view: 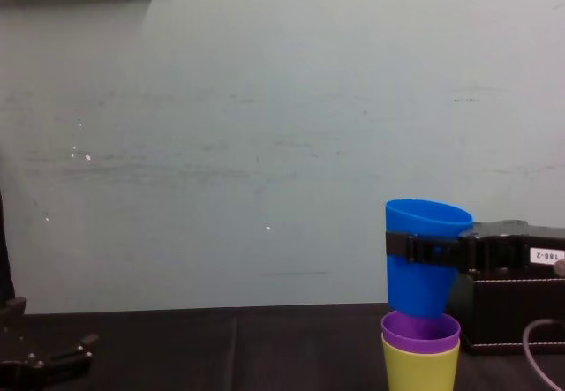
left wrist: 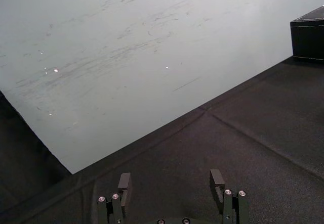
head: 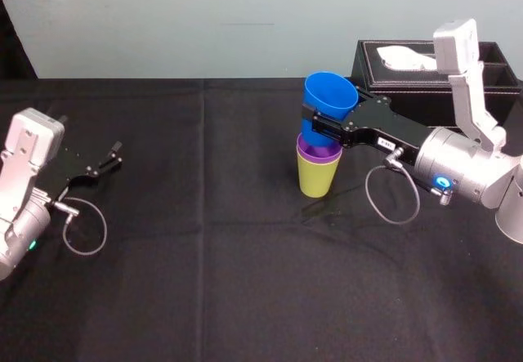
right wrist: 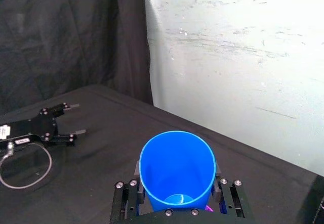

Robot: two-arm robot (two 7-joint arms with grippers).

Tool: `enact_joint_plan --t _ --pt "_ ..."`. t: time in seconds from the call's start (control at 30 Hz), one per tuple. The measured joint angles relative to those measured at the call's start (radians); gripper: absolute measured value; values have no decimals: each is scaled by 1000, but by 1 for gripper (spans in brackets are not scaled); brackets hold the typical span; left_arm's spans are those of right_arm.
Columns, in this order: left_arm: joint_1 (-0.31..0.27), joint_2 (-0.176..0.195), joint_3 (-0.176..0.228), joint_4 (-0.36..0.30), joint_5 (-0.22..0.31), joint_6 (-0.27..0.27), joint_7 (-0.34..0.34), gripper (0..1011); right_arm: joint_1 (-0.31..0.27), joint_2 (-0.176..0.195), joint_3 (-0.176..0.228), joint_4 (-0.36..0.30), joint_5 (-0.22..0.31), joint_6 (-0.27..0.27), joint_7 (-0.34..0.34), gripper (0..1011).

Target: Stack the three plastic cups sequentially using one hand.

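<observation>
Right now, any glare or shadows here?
Head view: soft light, hardly any shadow by the lime cup. Left wrist view: bright specks on the wall beyond the idle left gripper. Right wrist view: mild sheen inside the blue cup in the right gripper.

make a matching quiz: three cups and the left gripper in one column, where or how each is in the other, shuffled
1 blue cup
2 purple cup
3 yellow-green cup
4 left gripper

a standing on the table
b open, holding nothing
c gripped by the right gripper
d nested in the yellow-green cup

Pairs: 1-c, 2-d, 3-a, 4-b
</observation>
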Motion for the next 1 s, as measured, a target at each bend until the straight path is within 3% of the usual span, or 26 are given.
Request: enact_joint_plan --t 1.0 --pt "0 0 0 0 0 0 0 1011 8 -26 -18 80 -81 -28 2 723"
